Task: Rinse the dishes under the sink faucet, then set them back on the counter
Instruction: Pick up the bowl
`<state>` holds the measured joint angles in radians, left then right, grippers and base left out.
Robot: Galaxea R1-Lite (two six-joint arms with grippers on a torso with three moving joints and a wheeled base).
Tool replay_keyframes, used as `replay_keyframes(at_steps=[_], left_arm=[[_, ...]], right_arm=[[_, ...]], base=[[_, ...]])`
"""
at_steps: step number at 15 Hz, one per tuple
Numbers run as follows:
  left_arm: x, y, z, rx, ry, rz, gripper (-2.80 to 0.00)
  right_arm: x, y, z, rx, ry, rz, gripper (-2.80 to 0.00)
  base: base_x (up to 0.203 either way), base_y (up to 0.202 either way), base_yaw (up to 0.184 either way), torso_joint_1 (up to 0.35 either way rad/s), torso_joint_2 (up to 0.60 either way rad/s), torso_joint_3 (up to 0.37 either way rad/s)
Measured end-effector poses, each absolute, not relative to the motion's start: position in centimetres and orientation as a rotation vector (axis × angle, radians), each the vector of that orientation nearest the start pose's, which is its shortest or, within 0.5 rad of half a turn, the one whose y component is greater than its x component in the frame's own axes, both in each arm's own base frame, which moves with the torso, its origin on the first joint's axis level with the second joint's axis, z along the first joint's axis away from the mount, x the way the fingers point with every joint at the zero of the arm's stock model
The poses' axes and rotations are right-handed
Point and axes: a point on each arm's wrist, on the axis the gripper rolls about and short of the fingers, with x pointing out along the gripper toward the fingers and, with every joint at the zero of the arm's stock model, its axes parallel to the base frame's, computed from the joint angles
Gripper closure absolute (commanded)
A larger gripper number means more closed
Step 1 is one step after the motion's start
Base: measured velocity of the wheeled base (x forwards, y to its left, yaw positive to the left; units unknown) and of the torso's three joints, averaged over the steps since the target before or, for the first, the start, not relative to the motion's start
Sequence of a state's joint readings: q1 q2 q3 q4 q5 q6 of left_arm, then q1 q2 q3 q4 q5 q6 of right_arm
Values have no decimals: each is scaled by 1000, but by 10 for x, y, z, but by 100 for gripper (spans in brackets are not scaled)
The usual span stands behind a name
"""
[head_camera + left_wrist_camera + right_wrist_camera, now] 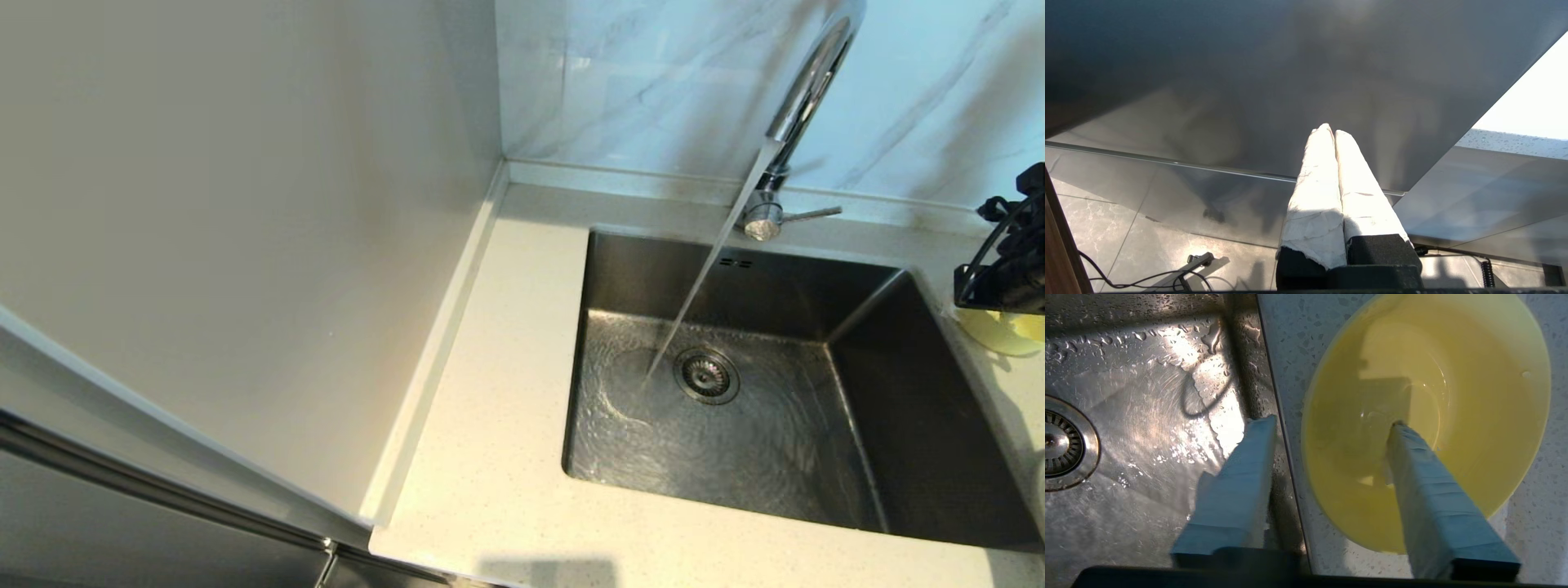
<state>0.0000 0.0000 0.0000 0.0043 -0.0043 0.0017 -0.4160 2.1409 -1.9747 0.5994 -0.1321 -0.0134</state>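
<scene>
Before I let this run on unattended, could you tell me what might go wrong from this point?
1. The right gripper is open, with one finger inside the yellow bowl and the other beyond its rim over the sink; the bowl sits right at the counter edge, so a poor grip could tip it in.
2. The faucet is running, so a bowl carried under the stream may splash the counter.
3. The wet bowl could slip.

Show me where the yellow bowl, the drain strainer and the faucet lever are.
yellow bowl (pixel 1474 375), right wrist view, on its inner wall.
drain strainer (pixel 706 375), head view, on its centre.
faucet lever (pixel 812 214), head view, on its thin rod.
</scene>
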Motion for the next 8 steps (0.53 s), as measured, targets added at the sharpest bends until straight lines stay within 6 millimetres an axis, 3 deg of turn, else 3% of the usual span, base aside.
replay_keyframes(at_steps=[5,8], left_arm=[[-23,0,75,2,5,-4,0],[-23,0,75,1,4,-4,0]], right_arm=[[384,-172,225,101,779,-520,0],[377,-156,238,140,754,-513,0]], base=[[0,0,0,0,0,0],[0,0,0,0,0,0]])
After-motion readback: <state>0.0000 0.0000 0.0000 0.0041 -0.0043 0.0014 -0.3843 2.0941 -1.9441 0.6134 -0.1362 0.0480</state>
